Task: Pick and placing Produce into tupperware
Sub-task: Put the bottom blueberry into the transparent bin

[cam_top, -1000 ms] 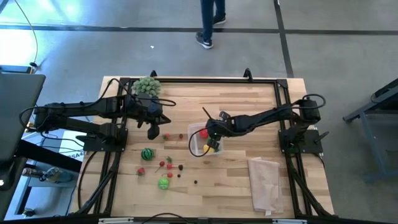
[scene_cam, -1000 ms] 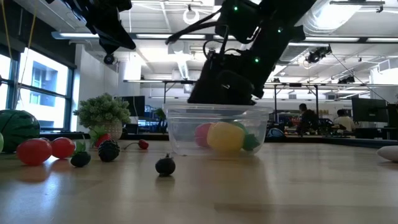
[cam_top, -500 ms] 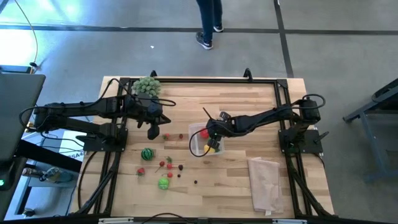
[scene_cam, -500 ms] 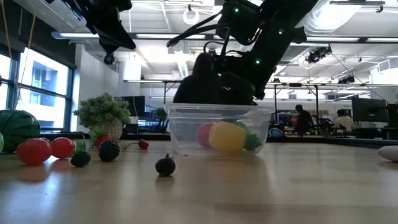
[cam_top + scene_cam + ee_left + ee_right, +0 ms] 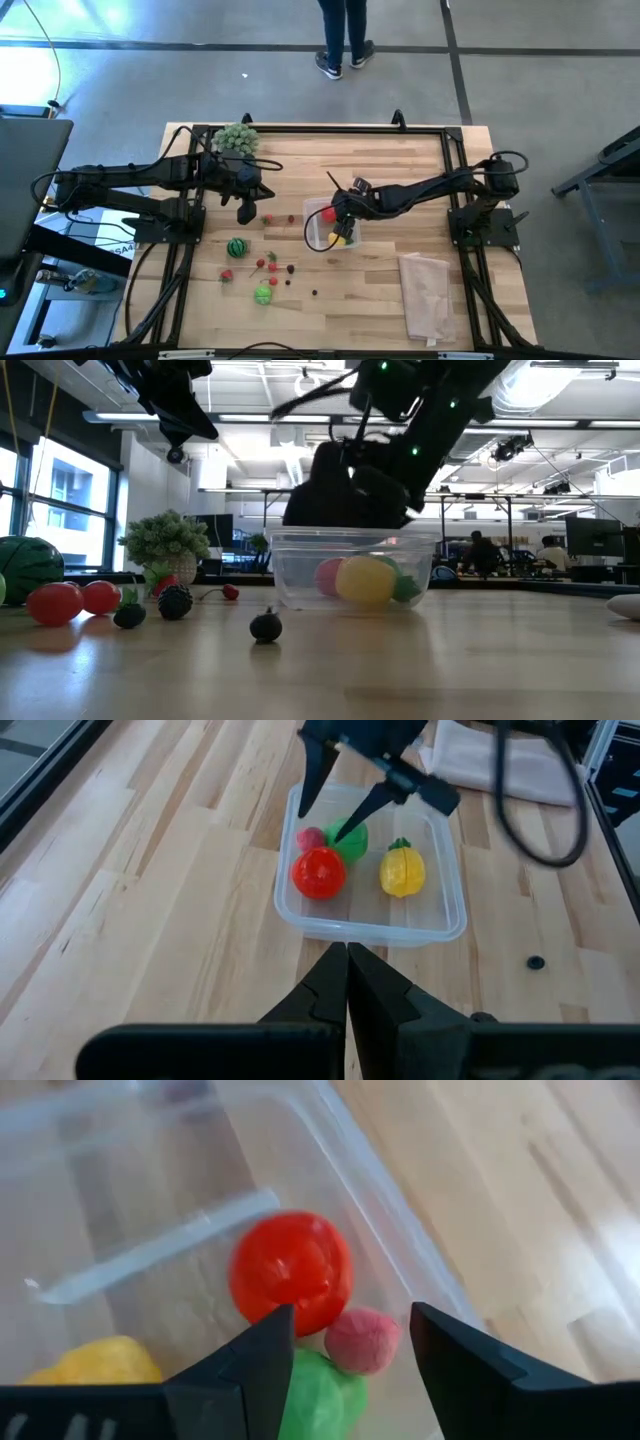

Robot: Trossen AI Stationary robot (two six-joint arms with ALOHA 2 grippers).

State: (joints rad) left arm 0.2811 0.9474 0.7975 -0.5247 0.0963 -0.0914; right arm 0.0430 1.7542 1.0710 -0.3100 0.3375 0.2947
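Since the frame 1 second earlier, the right gripper (image 5: pixel 348 1342) had spread its fingers (image 5: pixel 312 780) apart over the tupperware (image 5: pixel 442 925) and its dark bulk in the low view had shifted a little toward the plant side; the toys in the box and on the table lay as before. Between those parted, empty fingers the right wrist view showed a glossy red tomato-like ball (image 5: pixel 291 1271), a smaller dull pink piece (image 5: pixel 362 1339) touching it, and a green piece (image 5: pixel 320 1395) just beside both. A yellow ribbed fruit (image 5: pixel 402 870) with a small green top lay apart from these 3, inside the same clear, round-cornered box near the table's middle. Outside it, on the left half of the wooden table (image 5: pixel 380 170), sat the dark-striped green ball (image 5: pixel 236 247), a bright green piece (image 5: pixel 263 293), and small red pieces (image 5: pixel 272 266). The left gripper (image 5: pixel 347 956) hung above the table beside the tupperware with its fingers pressed together, holding nothing. A bushy pale-green plant (image 5: pixel 236 138) stood at the far left corner, a folded beige cloth (image 5: pixel 428 293) near the right.
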